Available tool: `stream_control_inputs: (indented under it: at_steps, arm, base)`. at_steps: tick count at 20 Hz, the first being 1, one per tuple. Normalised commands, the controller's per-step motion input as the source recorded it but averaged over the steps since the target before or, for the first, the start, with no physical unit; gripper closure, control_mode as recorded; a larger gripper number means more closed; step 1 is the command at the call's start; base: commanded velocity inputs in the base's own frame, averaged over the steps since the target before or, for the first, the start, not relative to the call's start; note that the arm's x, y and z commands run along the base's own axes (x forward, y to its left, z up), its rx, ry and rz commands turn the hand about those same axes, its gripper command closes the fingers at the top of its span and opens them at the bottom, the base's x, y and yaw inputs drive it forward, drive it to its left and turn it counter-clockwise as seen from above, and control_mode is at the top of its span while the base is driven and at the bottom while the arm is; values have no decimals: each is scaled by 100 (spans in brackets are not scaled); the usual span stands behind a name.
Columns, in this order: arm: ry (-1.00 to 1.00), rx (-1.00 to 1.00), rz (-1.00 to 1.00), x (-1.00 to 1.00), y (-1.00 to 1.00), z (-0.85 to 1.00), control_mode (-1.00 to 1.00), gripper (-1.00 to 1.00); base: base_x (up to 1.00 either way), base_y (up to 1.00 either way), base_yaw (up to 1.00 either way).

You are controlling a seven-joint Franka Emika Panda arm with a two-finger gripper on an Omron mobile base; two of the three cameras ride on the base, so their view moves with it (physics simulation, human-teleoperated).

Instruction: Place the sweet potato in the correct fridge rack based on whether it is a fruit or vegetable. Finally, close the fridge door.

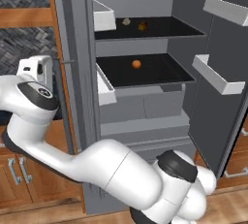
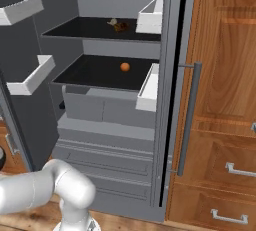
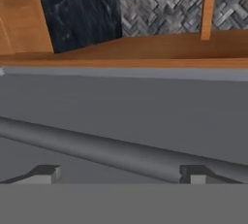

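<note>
The sweet potato (image 1: pixel 142 25) (image 2: pixel 120 26) is a small dark brown lump on the fridge's upper black shelf (image 1: pixel 164 33), beside a paler lump (image 1: pixel 127 22). My gripper (image 3: pixel 121 177) is open, its two fingertips (image 3: pixel 48 173) far apart with nothing between them. It faces a grey fridge door (image 3: pixel 121 102) at close range, and the door's round bar handle (image 3: pixel 111 150) runs across just beyond the tips. In the left base view my white hand (image 1: pixel 36 72) sits against the outer face of the grey door (image 1: pixel 72 48) at the fridge's left side.
A bright orange ball (image 1: pixel 136 64) (image 2: pixel 125 66) lies on the lower shelf. The other fridge door (image 1: pixel 213 106) (image 2: pixel 25 115) stands wide open with white bins (image 1: pixel 218 75) on it. Wooden cabinets (image 2: pixel 225 100) flank the fridge. My arm's bulk fills the low foreground (image 1: pixel 121 174).
</note>
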Motion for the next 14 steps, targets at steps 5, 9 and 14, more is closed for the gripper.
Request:
stream_control_inputs:
  at_steps: [5,9,14]
  arm:
    - [8,0,0,24,-100,-18,-100,-100]
    - [2,0,0,32,-100,-22,-100,-100]
    - [0,0,0,37,-100,-19,-100,-100]
  base:
    - [0,0,0]
    - [0,0,0]
    - [0,0,0]
